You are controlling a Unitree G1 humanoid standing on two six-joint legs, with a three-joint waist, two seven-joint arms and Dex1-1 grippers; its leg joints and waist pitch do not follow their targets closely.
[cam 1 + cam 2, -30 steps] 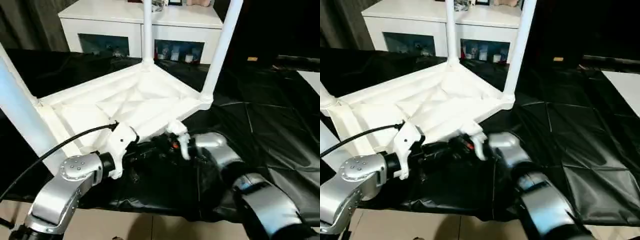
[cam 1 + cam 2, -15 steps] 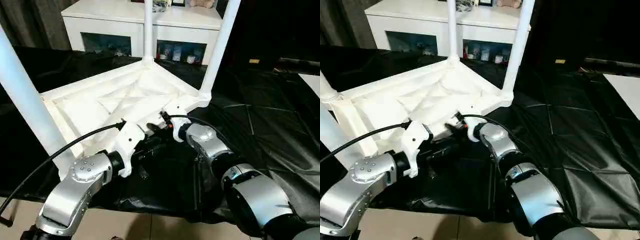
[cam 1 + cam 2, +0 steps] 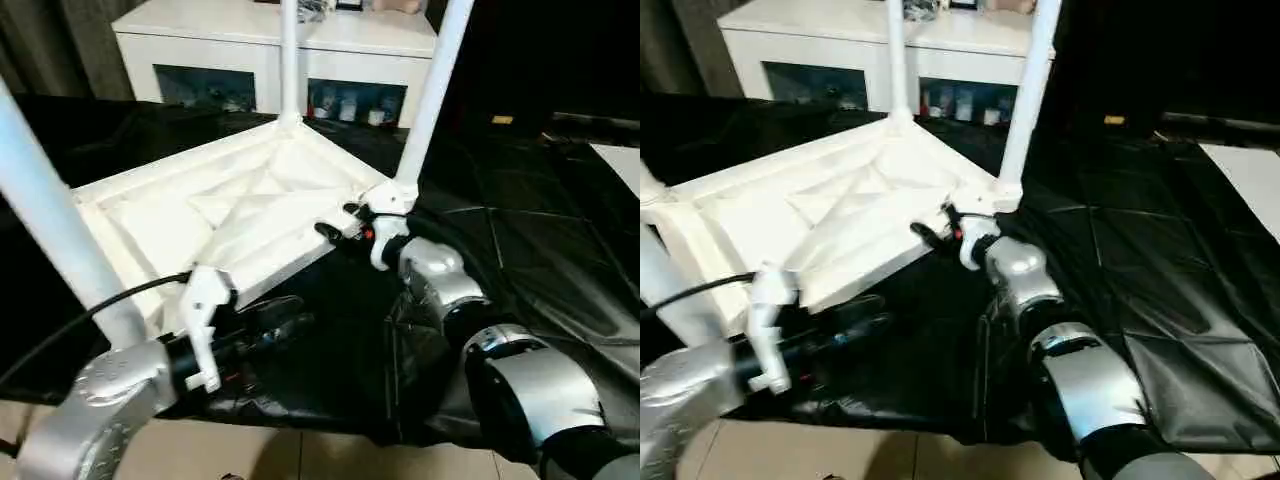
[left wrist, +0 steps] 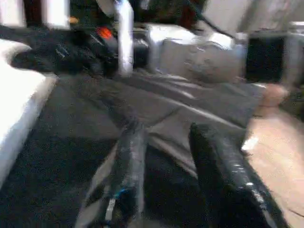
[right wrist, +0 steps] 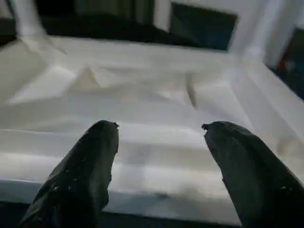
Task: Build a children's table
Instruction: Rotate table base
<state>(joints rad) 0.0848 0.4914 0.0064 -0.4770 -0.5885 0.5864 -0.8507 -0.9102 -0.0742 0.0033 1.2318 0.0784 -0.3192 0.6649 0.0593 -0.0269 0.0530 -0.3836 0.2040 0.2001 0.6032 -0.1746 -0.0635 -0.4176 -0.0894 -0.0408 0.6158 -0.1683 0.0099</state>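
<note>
Since a moment ago the left gripper has pulled back off the table's edge and now hangs low over the black sheet, fingers apart, holding nothing. The children's table lies upside down on the sheet with legs pointing up. The right gripper has moved up to the rim near a corner leg, fingers spread wide. It should close slowly and squarely on that rim.

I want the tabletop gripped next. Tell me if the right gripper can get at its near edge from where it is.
Probably yes. The right gripper is open, its fingers spread just short of the tabletop's near edge, and nothing shows between them. The nearby leg stands off to one side.
</note>
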